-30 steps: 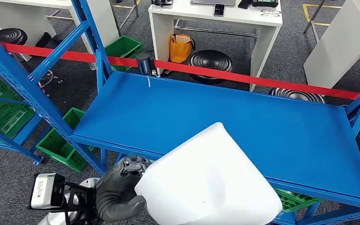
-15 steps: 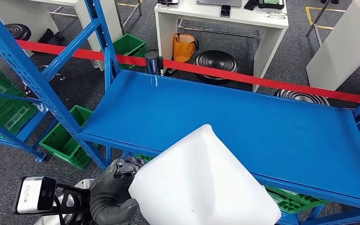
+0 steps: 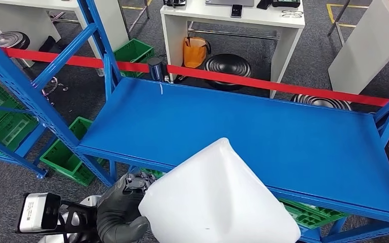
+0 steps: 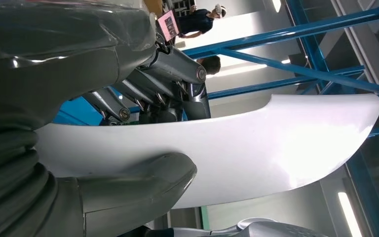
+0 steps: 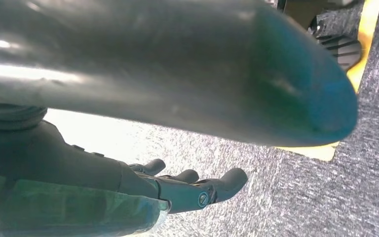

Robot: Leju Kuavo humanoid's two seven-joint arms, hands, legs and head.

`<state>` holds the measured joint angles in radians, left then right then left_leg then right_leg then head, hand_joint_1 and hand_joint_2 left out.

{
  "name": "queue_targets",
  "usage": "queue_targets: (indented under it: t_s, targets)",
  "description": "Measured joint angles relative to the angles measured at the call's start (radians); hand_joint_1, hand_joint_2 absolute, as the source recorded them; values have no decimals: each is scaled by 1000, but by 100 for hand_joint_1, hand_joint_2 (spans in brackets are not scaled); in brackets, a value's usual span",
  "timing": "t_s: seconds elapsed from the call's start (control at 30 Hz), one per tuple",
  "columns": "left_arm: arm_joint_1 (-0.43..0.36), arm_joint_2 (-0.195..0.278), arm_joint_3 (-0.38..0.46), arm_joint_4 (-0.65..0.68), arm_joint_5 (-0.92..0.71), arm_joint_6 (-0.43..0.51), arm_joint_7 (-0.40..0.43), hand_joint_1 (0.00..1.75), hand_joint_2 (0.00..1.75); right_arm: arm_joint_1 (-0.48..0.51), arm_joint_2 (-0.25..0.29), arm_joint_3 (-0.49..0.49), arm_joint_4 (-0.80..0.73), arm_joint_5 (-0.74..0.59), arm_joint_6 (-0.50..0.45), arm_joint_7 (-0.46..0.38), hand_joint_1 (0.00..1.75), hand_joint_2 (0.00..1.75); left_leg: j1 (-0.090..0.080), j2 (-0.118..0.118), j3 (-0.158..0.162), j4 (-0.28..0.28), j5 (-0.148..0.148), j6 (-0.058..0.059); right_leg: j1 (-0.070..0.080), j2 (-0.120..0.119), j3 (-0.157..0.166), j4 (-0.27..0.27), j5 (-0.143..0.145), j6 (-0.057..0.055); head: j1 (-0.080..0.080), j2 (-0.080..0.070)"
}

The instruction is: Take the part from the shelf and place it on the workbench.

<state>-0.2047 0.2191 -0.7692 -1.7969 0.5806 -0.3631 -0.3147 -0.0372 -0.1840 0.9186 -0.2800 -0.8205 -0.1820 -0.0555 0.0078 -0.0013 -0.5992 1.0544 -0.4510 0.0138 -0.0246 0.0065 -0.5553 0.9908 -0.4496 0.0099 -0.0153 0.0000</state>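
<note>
White part (image 3: pixel 218 202) is gripped at its edge by the left hand (image 3: pixel 121 212) (thumb on one face, fingers behind), held low before the blue shelf (image 3: pixel 243 126). Right hand (image 5: pixel 187 190) hangs over carpet, fingers apart, holding nothing.

No lettering readable anywhere here; the label on the wrist camera (image 3: pixel 39 212) is just a blur

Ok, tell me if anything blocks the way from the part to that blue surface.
Nothing visible does. The left hand holds the white part at the near edge of the blue surface, which is bare.
</note>
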Motion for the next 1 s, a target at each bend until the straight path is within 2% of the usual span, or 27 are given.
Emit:
queue_targets:
  t_s: [0.03,0.07,0.17,0.2,0.23,0.3,0.33,0.37,0.4,0.43,0.47,0.5,0.53,0.57,0.63,0.7,0.77,0.83,0.87,0.9,0.93,1.0]
  targets:
    - [-1,0,0,0,-2,2,-1,166,175,0,1,0,0,-1,0,0,0,0,-3,0,21,-44,13,7,2,1,-1,0,0,2,0,0]
    - [-1,0,0,0,-5,6,-3,165,175,0,2,0,0,-1,0,0,0,0,-7,0,27,-59,14,12,2,1,-2,-1,1,6,0,0]
    - [-2,0,0,-2,-17,15,-9,170,175,0,2,0,0,-5,-3,0,0,0,-9,2,30,-74,22,29,3,-1,-7,0,0,21,0,0]
    - [-3,-2,-1,-3,-20,16,-10,171,175,0,3,0,0,-5,-3,0,0,0,-7,3,33,-82,28,36,3,-1,-16,18,-10,22,1,0]
    - [-4,-4,-1,-3,-22,17,-13,172,175,0,3,0,0,-6,-4,0,0,0,-6,4,36,-91,34,41,3,-2,-36,58,-30,19,2,0]
    - [-4,-7,-3,-3,-29,17,-18,173,175,1,3,0,0,-6,-4,0,0,0,-7,5,34,-93,37,46,2,-2,-102,193,-88,11,2,0]
    - [-3,-8,-3,-3,-32,17,-22,174,175,2,3,1,0,-7,-5,0,0,0,-9,4,33,-93,38,47,2,-2,-134,259,-111,12,3,0]
    - [-2,-8,-4,-3,-34,17,-24,174,175,4,3,1,0,-7,-5,0,0,0,-10,4,32,-92,38,47,1,-3,-151,294,-119,17,3,0]
    - [-2,-8,-5,-3,-35,17,-26,174,175,5,3,1,0,-8,-5,1,0,0,-10,4,31,-91,38,46,0,-3,-147,285,-111,26,3,0]
    - [-2,-8,-6,-3,-35,17,-28,174,175,5,2,1,0,-8,-5,1,0,0,-10,3,32,-89,37,45,-2,-4,-119,230,-87,38,3,0]
    - [-2,-8,-7,-3,-35,15,-30,173,175,5,1,1,0,-8,-5,1,0,0,-10,3,31,-84,35,42,-4,-5,-77,148,-58,47,3,0]
    - [-2,-8,-7,-3,-35,13,-32,171,175,5,1,1,0,-9,-6,1,0,0,-12,2,29,-78,32,37,-4,-7,-41,77,-33,50,3,0]
    - [-2,-8,-7,-3,-35,10,-34,170,175,5,0,1,0,-9,-6,1,0,0,-14,2,28,-72,28,31,-3,-8,-14,27,-17,46,2,0]
    - [-2,-8,-7,-3,-35,7,-38,168,175,5,-1,1,0,-10,-6,1,0,0,-16,1,26,-67,25,26,-1,-9,-3,5,-10,37,2,0]
    - [-3,-8,-7,-4,-35,1,-43,169,175,6,-1,2,0,-13,-7,1,0,0,-16,1,23,-64,24,17,1,-8,-4,5,-7,19,1,0]
    - [-3,-8,-7,-4,-35,-3,-45,172,175,6,0,2,0,-15,-7,1,0,0,-12,1,15,-44,9,7,-4,-7,-3,3,-4,8,0,0]
    - [-3,-7,-7,-4,-35,-4,-46,173,175,6,0,2,0,-16,-8,1,0,0,-7,0,-26,47,-47,-6,-7,-7,-3,2,-2,0,-3,0]
    - [-2,-6,-7,-4,-35,-5,-46,173,175,7,0,2,0,-16,-8,1,0,0,-1,1,-90,185,-111,-16,-5,-7,-5,3,-1,-4,-4,0]
    - [-1,-5,-7,-4,-35,-5,-46,173,175,8,0,2,0,-16,-8,1,0,0,1,1,-110,228,-123,-18,-3,-7,-5,3,-1,-4,-4,0]
    - [-1,-5,-7,-4,-35,-5,-46,174,175,8,0,3,0,-16,-8,1,0,0,2,1,-111,231,-113,-17,-2,-6,-5,3,-1,-4,-4,0]
    - [-1,-4,-7,-4,-35,-5,-46,175,175,8,0,3,0,-16,-8,1,0,0,2,1,-91,191,-86,-13,-1,-6,-4,3,-1,-3,-4,0]
    - [-2,-4,-7,-5,-35,-7,-47,175,175,8,2,3,-1,-17,-7,1,0,0,-1,0,-15,45,-20,2,1,-3,-1,3,-1,-3,-4,0]
